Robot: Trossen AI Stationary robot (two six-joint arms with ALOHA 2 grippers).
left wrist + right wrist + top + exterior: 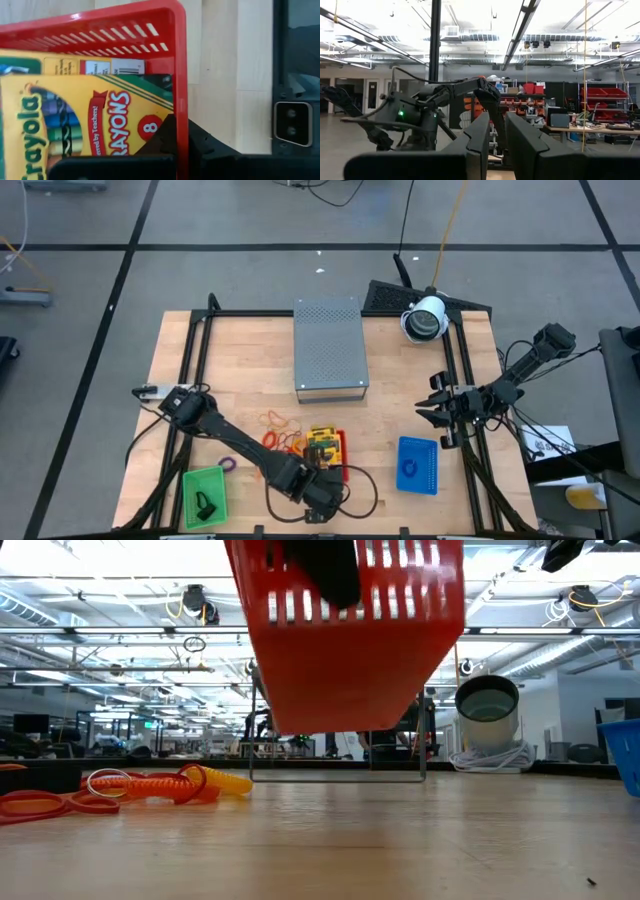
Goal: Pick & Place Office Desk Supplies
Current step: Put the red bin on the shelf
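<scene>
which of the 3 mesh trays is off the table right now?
The red tray: the left gripper is shut on its rim and it hangs tilted above the wood. The green tray and blue tray sit flat.

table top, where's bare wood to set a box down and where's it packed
Bare wood lies left of the grey metal box, and between that box and the blue tray. It is crowded at the front: the rubber bands, red tray gripped by the left gripper, and green tray cluster there.
</scene>
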